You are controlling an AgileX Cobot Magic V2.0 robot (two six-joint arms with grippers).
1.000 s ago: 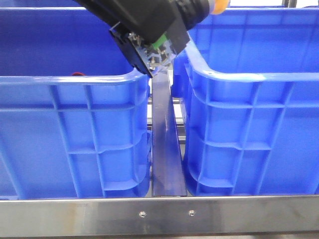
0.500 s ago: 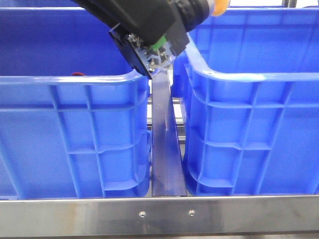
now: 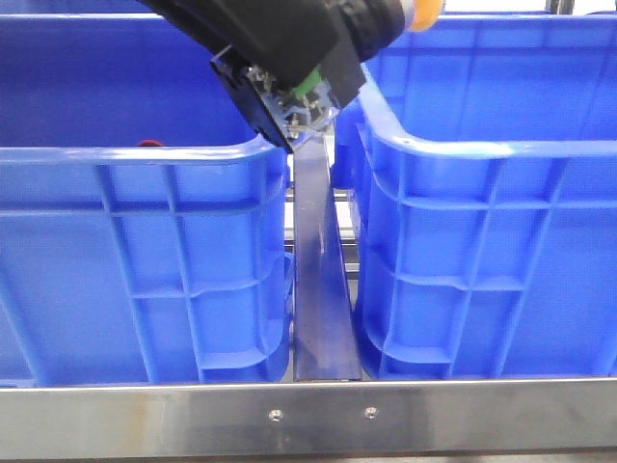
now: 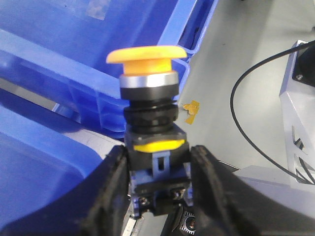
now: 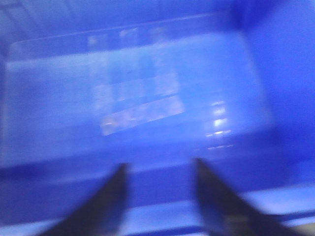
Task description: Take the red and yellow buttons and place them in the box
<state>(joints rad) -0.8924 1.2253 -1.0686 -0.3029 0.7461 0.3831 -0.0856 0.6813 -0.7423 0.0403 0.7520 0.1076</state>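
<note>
My left gripper is shut on the dark lower body of the yellow button, whose orange-yellow cap points away from the wrist. In the front view that gripper is high over the gap between the two blue boxes, left and right, and the cap pokes out over the right box's corner. My right gripper stands open and blurred over a blue box's floor, with nothing between its fingers. The red button is not clearly in view. A thin red sliver shows behind the left box's rim.
A grey metal divider strip runs between the boxes down to the metal front rail. In the left wrist view a grey floor, a black cable and a white housing lie beyond the box rims.
</note>
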